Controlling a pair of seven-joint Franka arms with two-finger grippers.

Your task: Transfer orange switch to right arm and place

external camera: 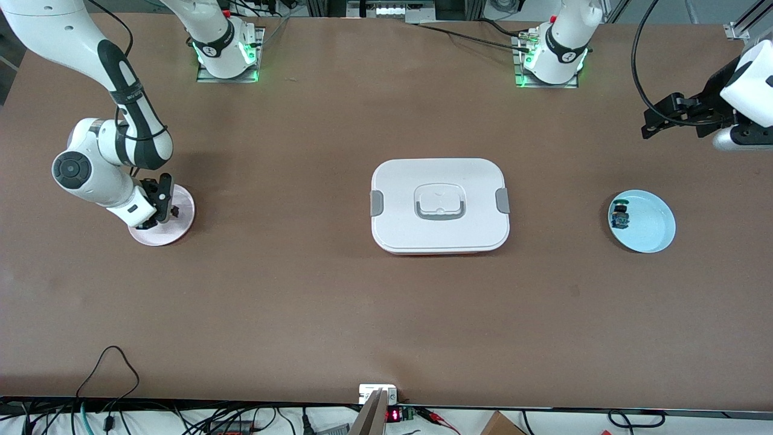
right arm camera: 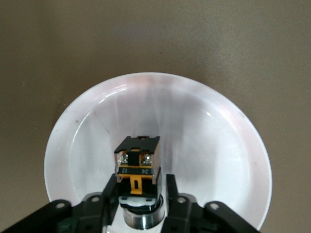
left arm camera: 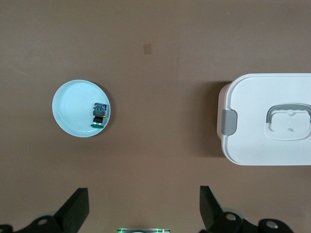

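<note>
The orange switch (right arm camera: 137, 167) (external camera: 174, 211), a black block with an orange clip and a metal end, rests in a pink plate (right arm camera: 73, 126) (external camera: 181, 232) at the right arm's end of the table. My right gripper (right arm camera: 141, 182) (external camera: 156, 219) is low over that plate. Its fingers (right arm camera: 171, 187) flank the switch, and a thin gap shows on one side, so it is open. My left gripper (left arm camera: 144, 194) (external camera: 655, 118) waits high over the left arm's end of the table, wide open with nothing in it.
A pale blue plate (external camera: 655, 232) (left arm camera: 73, 109) at the left arm's end holds a small black switch with blue and green parts (external camera: 619, 215) (left arm camera: 99, 115). A white lidded box (external camera: 439, 241) (left arm camera: 252, 145) sits mid-table. Cables run along the table's near edge.
</note>
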